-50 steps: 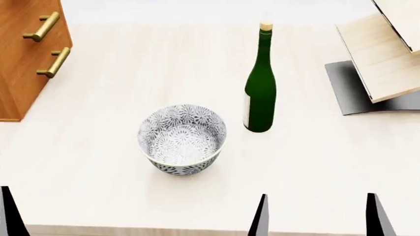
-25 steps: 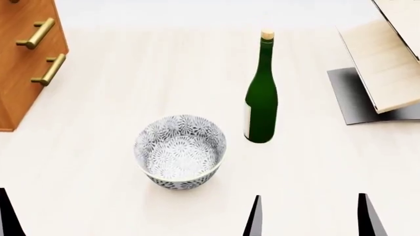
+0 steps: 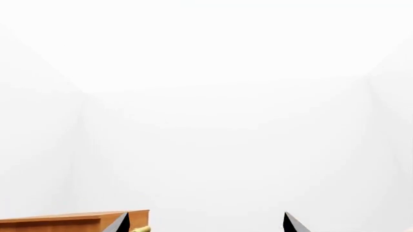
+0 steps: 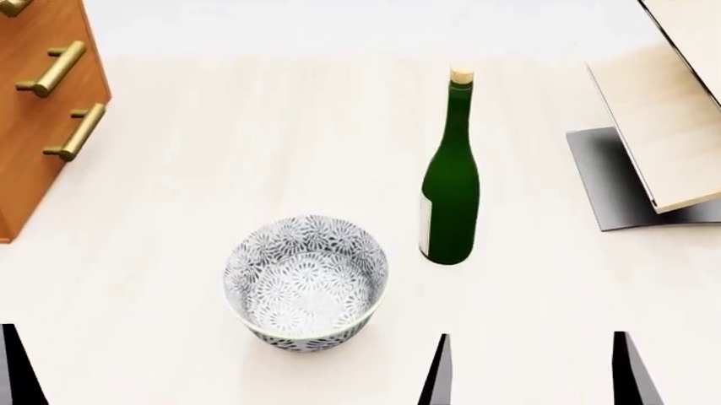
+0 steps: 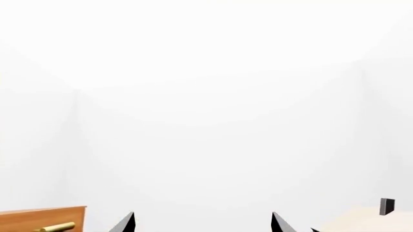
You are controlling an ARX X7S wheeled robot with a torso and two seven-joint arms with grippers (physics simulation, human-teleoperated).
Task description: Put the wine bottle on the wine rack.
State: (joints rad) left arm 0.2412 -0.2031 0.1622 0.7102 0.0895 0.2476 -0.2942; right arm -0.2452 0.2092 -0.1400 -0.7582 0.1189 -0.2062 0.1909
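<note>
The wine bottle (image 4: 451,181) is dark green with a pale cork top. It stands upright on the pale table, right of the bowl. The wine rack (image 4: 664,118) has slanted pale wood boards on a grey metal base and stands at the far right; its board and black block also show in the right wrist view (image 5: 361,221). My right gripper (image 4: 533,375) is open and empty at the near edge, short of the bottle and to its right. It also shows in the right wrist view (image 5: 202,224). My left gripper (image 3: 205,226) is open and empty, with one of its fingers (image 4: 16,367) at the near left.
A patterned blue-and-white bowl (image 4: 306,283) sits near the front, left of the bottle. An orange-brown cabinet (image 4: 40,110) with brass handles stands at the far left; it also shows in the left wrist view (image 3: 65,222) and the right wrist view (image 5: 38,220).
The head view has shifted: bottle, bowl, rack and cabinet all sit lower in the frame. Both grippers keep their places and stay open.
</note>
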